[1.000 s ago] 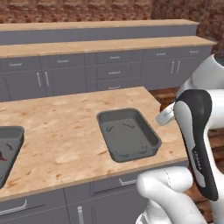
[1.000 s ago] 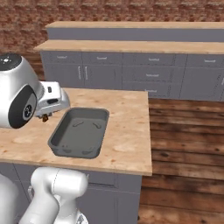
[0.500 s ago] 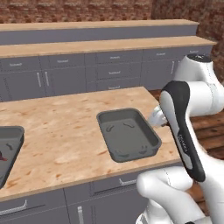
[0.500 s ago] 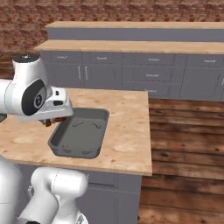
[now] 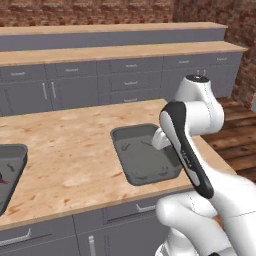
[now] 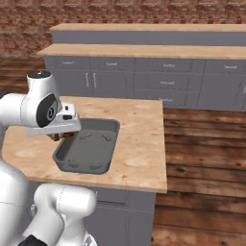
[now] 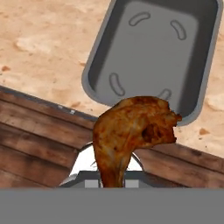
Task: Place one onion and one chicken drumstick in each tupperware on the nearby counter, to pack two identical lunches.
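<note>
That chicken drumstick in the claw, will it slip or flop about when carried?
The chicken drumstick probably stays stiff: it juts up from the gripper without sagging. Pinched at its thin end, the fat end could swing. Its lumpy shape suggests it won't roll in the tupperware.

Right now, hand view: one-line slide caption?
Gripper holding a chicken drumstick just short of an empty grey tupperware.

Chicken drumstick [image 7: 131, 131] before grey tupperware [image 7: 151, 52]
</note>
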Controlling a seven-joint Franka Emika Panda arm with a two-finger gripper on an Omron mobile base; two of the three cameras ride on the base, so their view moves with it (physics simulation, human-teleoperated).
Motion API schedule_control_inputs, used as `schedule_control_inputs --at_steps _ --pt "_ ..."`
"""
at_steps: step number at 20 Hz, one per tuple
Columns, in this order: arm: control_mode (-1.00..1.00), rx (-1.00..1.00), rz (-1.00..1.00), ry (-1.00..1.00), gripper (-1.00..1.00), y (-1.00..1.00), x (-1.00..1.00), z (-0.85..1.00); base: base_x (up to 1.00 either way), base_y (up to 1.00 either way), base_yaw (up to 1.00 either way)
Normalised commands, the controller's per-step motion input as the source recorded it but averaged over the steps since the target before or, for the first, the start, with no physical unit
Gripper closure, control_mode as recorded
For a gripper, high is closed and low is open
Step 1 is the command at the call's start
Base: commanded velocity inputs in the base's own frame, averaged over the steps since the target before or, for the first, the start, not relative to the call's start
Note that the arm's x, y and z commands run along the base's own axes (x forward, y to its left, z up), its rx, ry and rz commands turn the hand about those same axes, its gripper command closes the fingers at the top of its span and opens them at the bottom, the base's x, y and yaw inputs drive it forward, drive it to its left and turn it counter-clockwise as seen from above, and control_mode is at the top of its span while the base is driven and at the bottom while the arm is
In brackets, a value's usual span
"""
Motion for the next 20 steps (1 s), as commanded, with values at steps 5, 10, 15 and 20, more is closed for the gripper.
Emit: schedule_control_inputs --at_steps 5,10,15,20 --pt "-1.0 0.0 0.0 0.0 1.0 0.01 0.66 -0.45 0.0 0.0 0.0" --pt "-1.0 0.0 -0.01 0.0 1.0 0.0 0.79 -0.49 0.0 0.0 0.0" --pt "-1.0 0.0 -0.01 0.0 1.0 0.09 0.78 -0.58 0.0 0.0 0.0" --pt "-1.0 0.0 0.0 0.0 1.0 0.17 0.58 -0.54 0.0 0.0 0.0"
